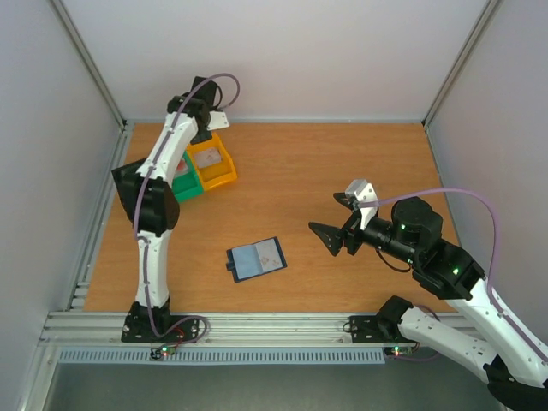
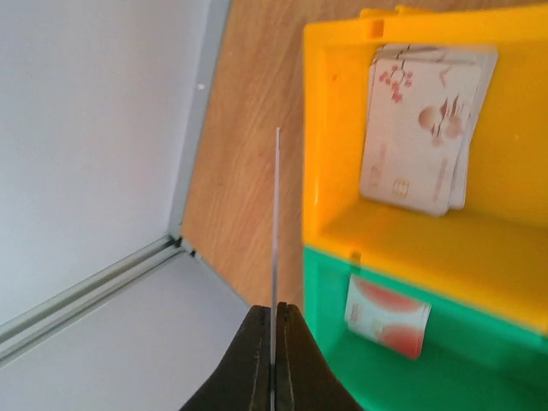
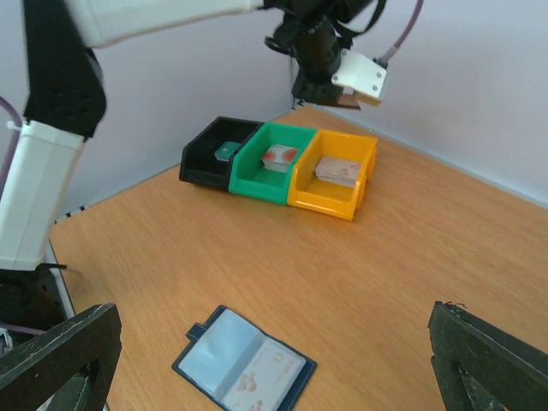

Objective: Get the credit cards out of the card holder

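**A:** Where is the card holder?

**B:** The card holder (image 1: 256, 259) lies open and flat on the table (image 1: 368, 163), near the front edge and between the two arms. Nothing touches it. Its blue-grey pockets face up, and a pocketed card (image 3: 267, 374), pale with reddish marks, shows in one of them.

**A:** And the left gripper?

**B:** The left gripper (image 2: 274, 347) is out at the far left corner by the bins. Its fingers are pressed together on a held card (image 2: 276, 214). The wrist view shows that card edge-on, as a thin line rising straight from the fingertips. The line stands over bare wood, just beside the outer wall of the yellow bin (image 2: 342, 231).

**A:** The right one?

**B:** The right gripper (image 1: 324, 212) hangs above the table, to the right of the card holder and well apart from it. Its jaws are spread wide with nothing between them.

**A:** What is in the bins?

**B:** The three bins stand side by side in a row. The yellow bin holds a stack of pale cards (image 2: 419, 128) with reddish marks. The green bin (image 2: 325, 351) holds one red-and-white card (image 2: 387, 318). The black bin (image 3: 199, 158) holds a small object (image 3: 226, 151) that looks teal-grey, though it is too small in the right wrist view to say for sure that it is a card.
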